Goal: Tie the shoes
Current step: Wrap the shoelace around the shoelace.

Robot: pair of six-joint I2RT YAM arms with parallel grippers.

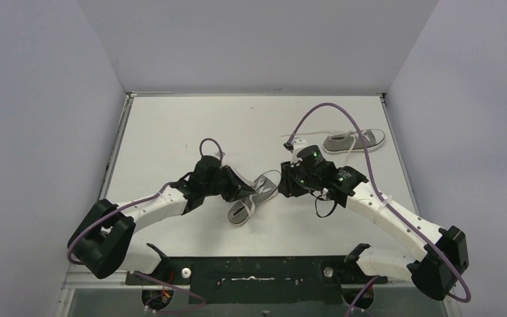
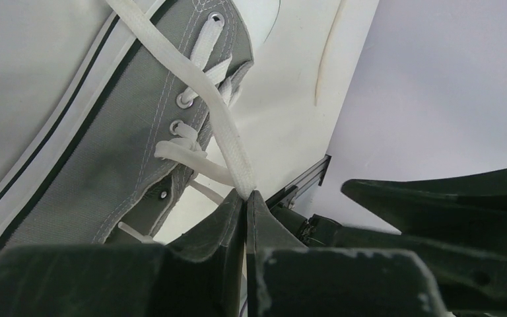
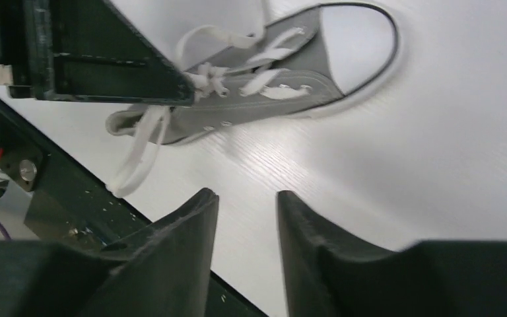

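Observation:
One grey shoe [image 1: 259, 195] lies in the middle of the table between my two grippers, toe toward the right arm. My left gripper [image 2: 247, 193] is shut on one of its white laces [image 2: 228, 135], which curves slackly over the shoe's side to the fingertips. In the top view the left gripper [image 1: 243, 191] sits over the shoe's middle. My right gripper [image 3: 246, 196] is open with only bare table between its fingers, a short way from the shoe [image 3: 264, 86]. A slack lace loop [image 3: 138, 152] hangs off the shoe's side. The second shoe [image 1: 355, 140] lies at the back right, laces loose.
A black mounting rail [image 1: 251, 271] runs along the near table edge. Purple cables [image 1: 333, 109] arc over the right arm. White walls close the table on three sides, and the right wall stands close to the far shoe.

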